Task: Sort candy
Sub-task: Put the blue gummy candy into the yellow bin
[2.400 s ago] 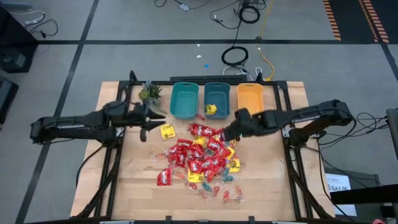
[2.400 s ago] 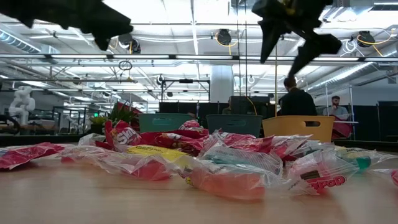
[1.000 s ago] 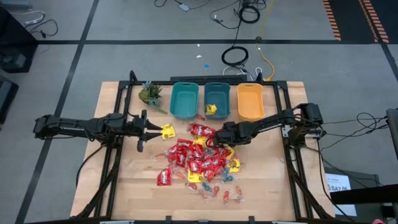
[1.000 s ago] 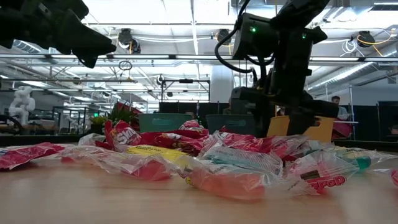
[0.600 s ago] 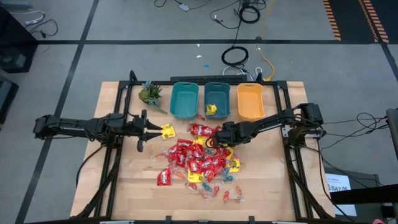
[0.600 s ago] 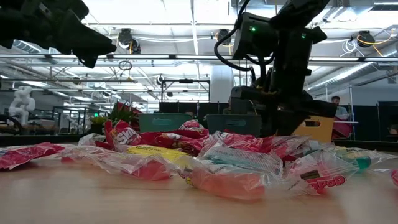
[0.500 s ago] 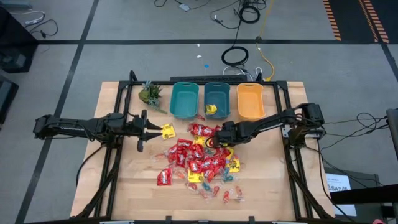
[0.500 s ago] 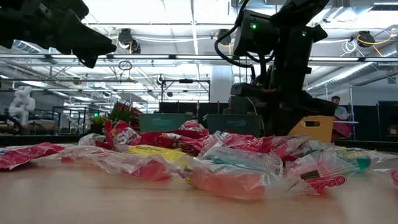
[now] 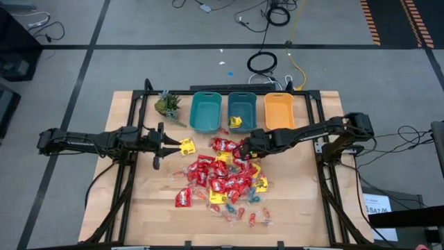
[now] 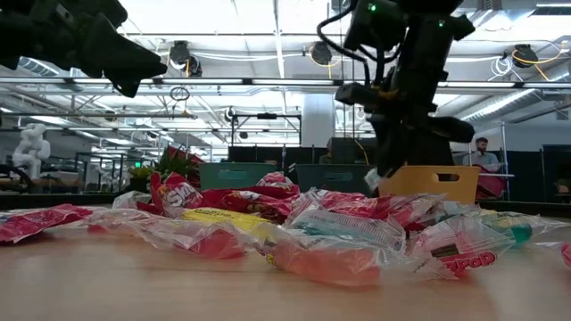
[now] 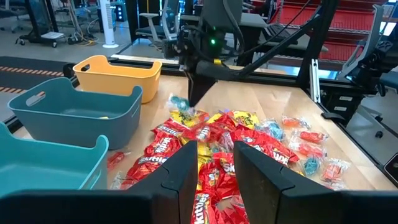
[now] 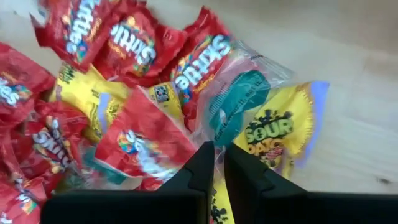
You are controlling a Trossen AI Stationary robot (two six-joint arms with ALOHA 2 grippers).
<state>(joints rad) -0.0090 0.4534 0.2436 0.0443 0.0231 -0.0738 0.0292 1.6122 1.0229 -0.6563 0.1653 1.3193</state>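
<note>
Right gripper [image 12: 214,163] is pinching together on a clear-wrapped teal candy [image 12: 239,102] at the upper right edge of the candy pile [image 9: 222,177], centre frame, with the teal bin [image 9: 242,111] just above. Left gripper [image 9: 163,141] is hovering half-apart at centre left.

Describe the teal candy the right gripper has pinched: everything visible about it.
The teal candy is a small rounded teal piece sealed in a clear, crinkly wrapper with faint print. The right gripper is shut on one edge of the wrapper, so the piece hangs just past the fingertips, lifted above the candy pile. In the left wrist view it dangles at the gripper's tip, clear of the pile. Below it lie a yellow packet and red packets.
</note>
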